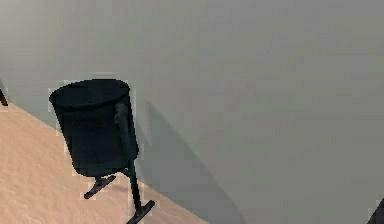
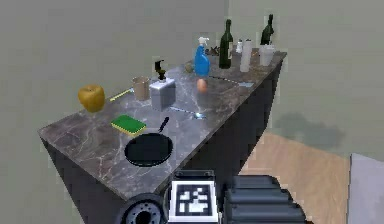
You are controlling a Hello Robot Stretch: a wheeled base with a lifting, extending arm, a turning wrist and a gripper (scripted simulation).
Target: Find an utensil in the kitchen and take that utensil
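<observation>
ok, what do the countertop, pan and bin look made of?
Countertop: polished stone look, grey-brown with pale veins. Pan: matte black, probably coated metal. Bin: smooth dark shell on thin legs; metal or plastic, unclear.

Table top (image 2: 100, 130): polished marbled stone, dark grey, pale veins, slight sheen. Pan (image 2: 148, 151): matt black, smooth. Sponge (image 2: 128, 125): green, rough-looking. Slim pale item (image 2: 196, 116): metal-like. Dark bottles (image 2: 226, 42): glossy glass. Bin (image 1: 95, 125): matt black, smooth. Floor (image 1: 40, 175): pale wood. Wall (image 1: 260, 90): matt paint.
</observation>
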